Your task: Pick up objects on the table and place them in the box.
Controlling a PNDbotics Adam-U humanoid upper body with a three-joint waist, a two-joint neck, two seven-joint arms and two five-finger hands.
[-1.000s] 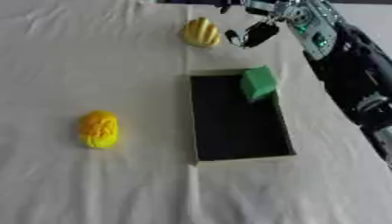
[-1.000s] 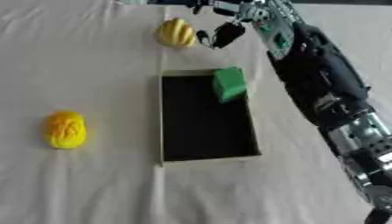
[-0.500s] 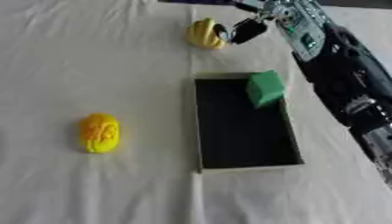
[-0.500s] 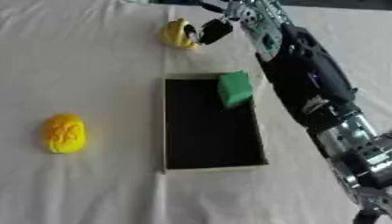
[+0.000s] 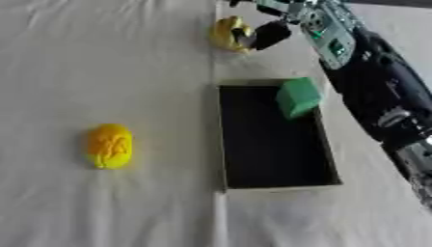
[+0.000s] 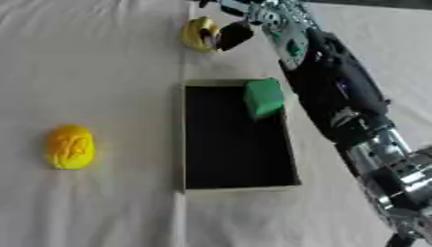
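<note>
At the far edge of the counter point(image 5: 101, 58), the right hand point(image 5: 272, 33) is reaching onto a yellow object point(image 5: 226, 34).
Its dark fingers are curling against that object's right side, though whether they are actually gripping it cannot be told. The black box point(image 5: 270, 137) is sitting mid-counter toward the right edge, with a green block point(image 5: 297, 98) leaning in its far right corner. Another yellow object point(image 5: 109, 145) is lying near the left edge, well apart from the box.
</note>
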